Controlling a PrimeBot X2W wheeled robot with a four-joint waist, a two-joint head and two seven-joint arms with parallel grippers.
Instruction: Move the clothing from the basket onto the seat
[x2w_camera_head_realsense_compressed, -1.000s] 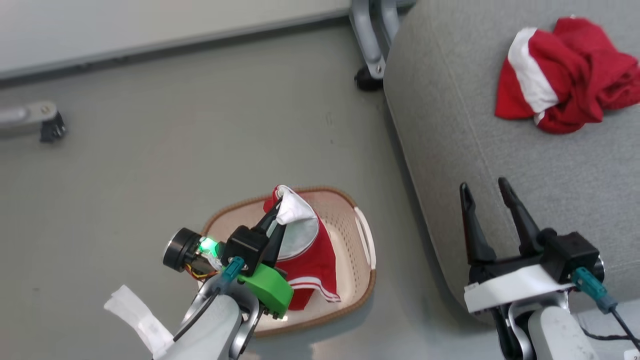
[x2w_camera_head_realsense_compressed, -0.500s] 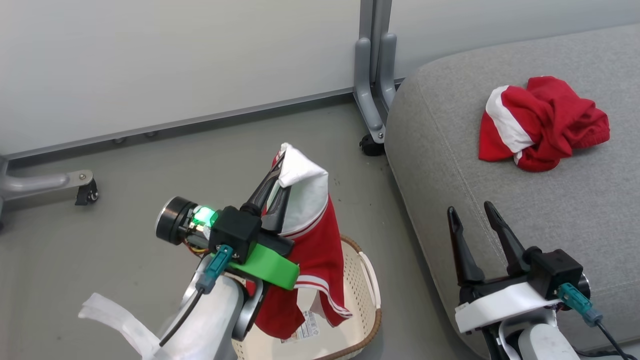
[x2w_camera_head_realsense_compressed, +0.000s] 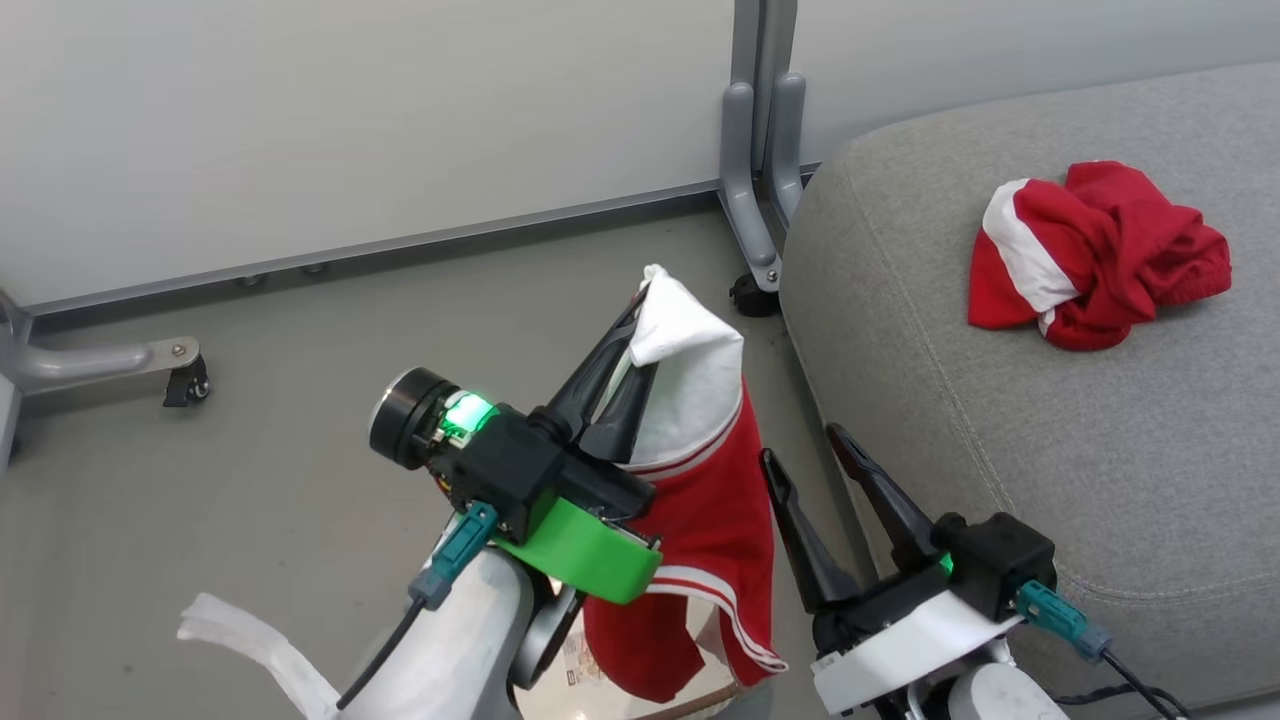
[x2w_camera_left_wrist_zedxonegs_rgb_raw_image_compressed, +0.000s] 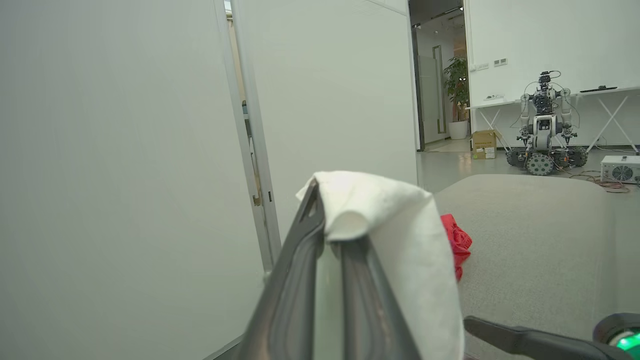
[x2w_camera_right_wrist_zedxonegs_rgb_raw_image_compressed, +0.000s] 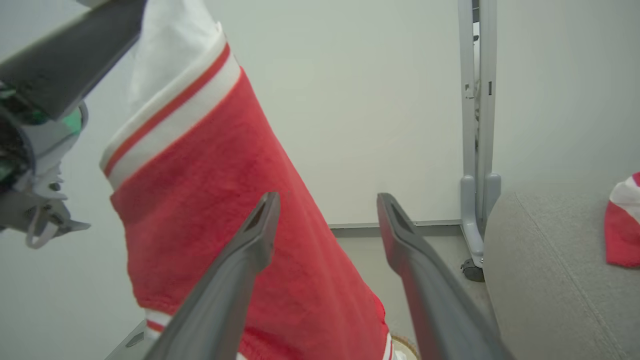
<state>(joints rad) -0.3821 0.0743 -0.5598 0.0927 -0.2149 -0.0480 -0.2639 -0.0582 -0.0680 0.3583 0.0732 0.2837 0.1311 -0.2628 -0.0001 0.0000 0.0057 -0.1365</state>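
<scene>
I am clamping my left gripper (x2w_camera_head_realsense_compressed: 632, 330) on the white top fold of one red garment (x2w_camera_head_realsense_compressed: 710, 480), which is hanging limp just beside the seat (x2w_camera_head_realsense_compressed: 1050, 430). I judge it light, soft and slip-prone, so a bunched fold grips best. My right gripper (x2w_camera_head_realsense_compressed: 800, 445) is standing open and empty near the seat. The other garment (x2w_camera_head_realsense_compressed: 1090, 255) is lying on the seat.

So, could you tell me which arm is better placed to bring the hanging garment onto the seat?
Left, I'd judge: the left gripper is shut on the white panel of the garment, holding it aloft beside the seat. The right gripper is open and holds nothing.
</scene>
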